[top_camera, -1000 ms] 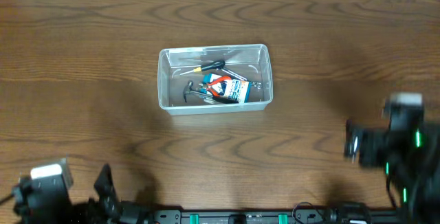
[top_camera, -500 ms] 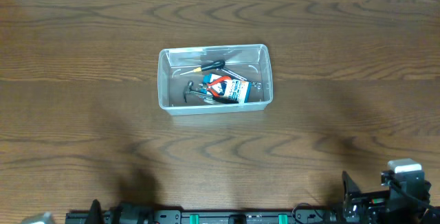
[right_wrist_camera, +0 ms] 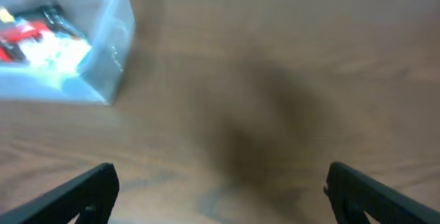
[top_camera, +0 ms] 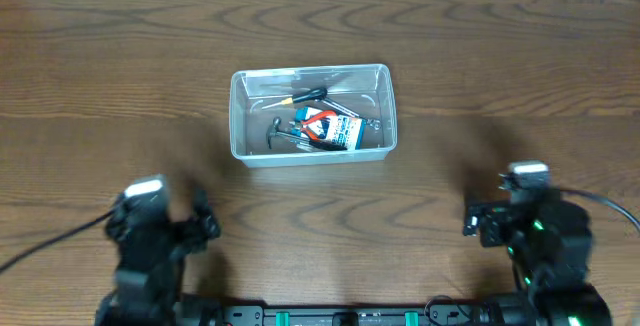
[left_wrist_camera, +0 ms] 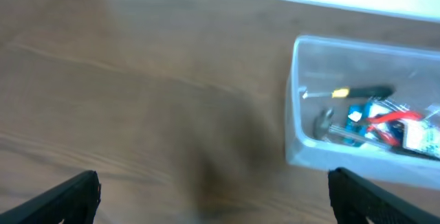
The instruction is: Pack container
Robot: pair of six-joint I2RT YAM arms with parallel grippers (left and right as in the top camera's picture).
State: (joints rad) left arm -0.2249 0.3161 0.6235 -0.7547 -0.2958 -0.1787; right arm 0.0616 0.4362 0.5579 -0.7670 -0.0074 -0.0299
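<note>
Clear plastic, the container (top_camera: 312,157) sits at the middle of the wooden table (top_camera: 120,86), well apart from both arms, and it has not shifted over the last second. Inside it lie a screwdriver (top_camera: 305,96) toward the far wall, red-handled pliers (top_camera: 318,124), a blue-and-white packet (top_camera: 345,132) and a grey metal tool (top_camera: 280,136), all resting as they were. What has changed is the arms: half a second ago the left one was drawn back to the near edge, almost out of the overhead view, and now it has come forward again, leaving one arm at the near left and one at the near right of the tub. The left gripper (left_wrist_camera: 213,179) has its fingers spread wide with only bare wood between them, and the right gripper (right_wrist_camera: 221,172) is likewise spread and carries nothing. No loose item shows on the table outside the tub. That suggests the packing is at or close to its end, and the arms' swing reads as an unloaded repositioning, not a fresh pick.
</note>
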